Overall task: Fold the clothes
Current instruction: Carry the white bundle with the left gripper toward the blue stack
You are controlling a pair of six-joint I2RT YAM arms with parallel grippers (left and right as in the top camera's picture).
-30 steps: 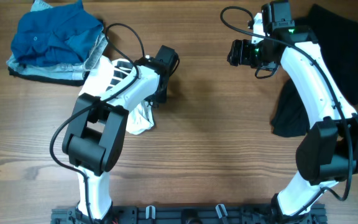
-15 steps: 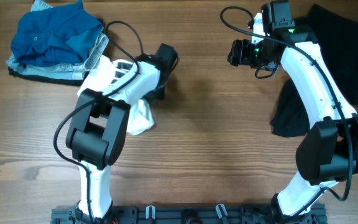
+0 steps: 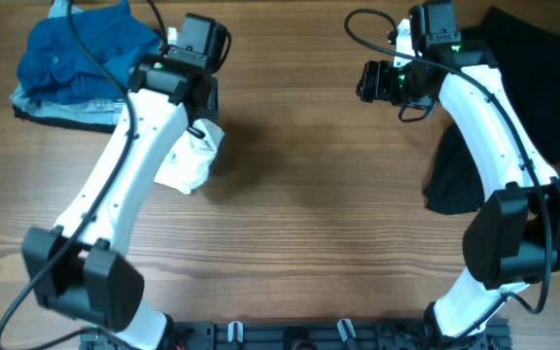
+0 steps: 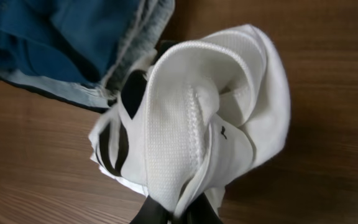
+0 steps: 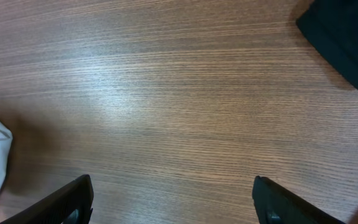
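Taking the blue heap (image 3: 81,53) as landmark throughout.

Logging the white T-shirt (image 3: 191,160) as a crumpled bundle lifted in the left gripper, just off the heap's lower right corner. Not resolving from overhead whether it is touching the grey piece (image 3: 149,83) at the heap's right edge.

Reading its long axis as a diagonal: upper end under the left gripper (image 3: 200,97) beside the heap's right side, lower end pointing down and away from the heap.

Seeing in the left wrist view the left gripper (image 4: 176,214) pinched together on a gathered fold of the white T-shirt (image 4: 191,124), with fabric fanning out from the tips toward the blue heap (image 4: 61,31). Making out only curved black fragments of print (image 4: 114,146); not reading any letters.

Finding the right gripper (image 3: 372,83) well to the right of the heap, hanging over the table. In the right wrist view, seeing the right gripper (image 5: 173,205) with jaws spread apart and nothing between them.

Counting one white T-shirt, one black tee (image 3: 533,49) far right of the heap, one blue garment and at least one grey layer. Not separating the exact number of pieces in the heap.

Noting the black tee partly covered by the right arm overhead, and the black tee (image 5: 344,43) cut off at the frame corner in the right wrist view.
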